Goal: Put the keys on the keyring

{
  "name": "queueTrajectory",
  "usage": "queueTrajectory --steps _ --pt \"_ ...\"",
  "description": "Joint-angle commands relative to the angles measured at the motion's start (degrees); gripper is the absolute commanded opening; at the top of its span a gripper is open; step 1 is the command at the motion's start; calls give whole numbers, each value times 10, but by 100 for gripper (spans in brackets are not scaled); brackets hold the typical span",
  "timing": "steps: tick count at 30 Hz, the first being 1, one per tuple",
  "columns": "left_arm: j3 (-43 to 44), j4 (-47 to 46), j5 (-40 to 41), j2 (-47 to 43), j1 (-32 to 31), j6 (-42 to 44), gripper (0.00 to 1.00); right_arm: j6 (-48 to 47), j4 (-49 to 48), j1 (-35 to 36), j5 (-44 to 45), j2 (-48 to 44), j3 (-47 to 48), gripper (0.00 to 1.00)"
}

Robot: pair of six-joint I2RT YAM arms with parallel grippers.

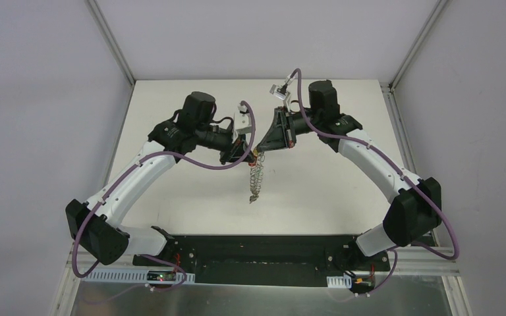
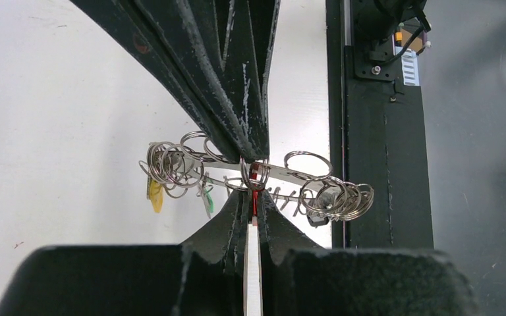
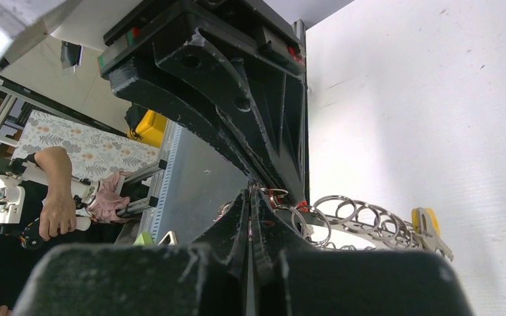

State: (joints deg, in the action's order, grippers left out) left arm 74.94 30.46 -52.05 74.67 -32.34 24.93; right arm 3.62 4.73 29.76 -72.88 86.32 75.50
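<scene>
Hanging between 2 grippers over the middle of the white table (image 1: 171,197) is 1 keyring (image 1: 255,179). Its low end is drooping toward the table, and I can't tell if it is touching. 2 arms are reaching in, 1 from each side, & their tips are sitting nose to nose at the top of the keyring.

The left gripper (image 1: 242,157) is squeezing all the way shut, w/ a thin red key (image 2: 257,176) pinched right between its tips. The right gripper (image 1: 261,149) is squeezing fully shut too, biting a thin wire loop of the keyring just beside that red key.

From the left wrist view, the keyring is lying sideways, edge-on. Lots of little wire loops are bunching at both ends, too many & too tangled to count.

I am counting 3 keys by colour: 1 red, 1 yellow key (image 2: 155,196) & 1 green key (image 2: 206,201). The yellow & green ones are dangling near each other under the left bunch of loops. Something dark is hanging under the right bunch, but I can't tell if it is a key.
</scene>
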Motion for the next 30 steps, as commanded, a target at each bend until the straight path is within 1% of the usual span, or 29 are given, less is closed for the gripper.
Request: queueTrajectory --steps 1,13,17,22,26,30 --pt "-6 -4 -20 -7 -13 -4 0 1 -33 -3 -7 -3 4 0" --pt "-9 -4 -14 -6 -28 -14 0 -23 -12 -3 9 -4 5 0" --pt "-2 -2 0 -5 -28 -16 1 -32 -2 -2 10 -7 5 0" --pt "12 19 34 -11 -27 -2 18 -72 30 -5 11 -16 7 0" --pt "29 33 44 -12 -24 -4 30 -90 44 -5 8 -20 5 0" --pt "40 28 41 -13 -20 -32 38 -96 47 -5 6 -23 3 0"
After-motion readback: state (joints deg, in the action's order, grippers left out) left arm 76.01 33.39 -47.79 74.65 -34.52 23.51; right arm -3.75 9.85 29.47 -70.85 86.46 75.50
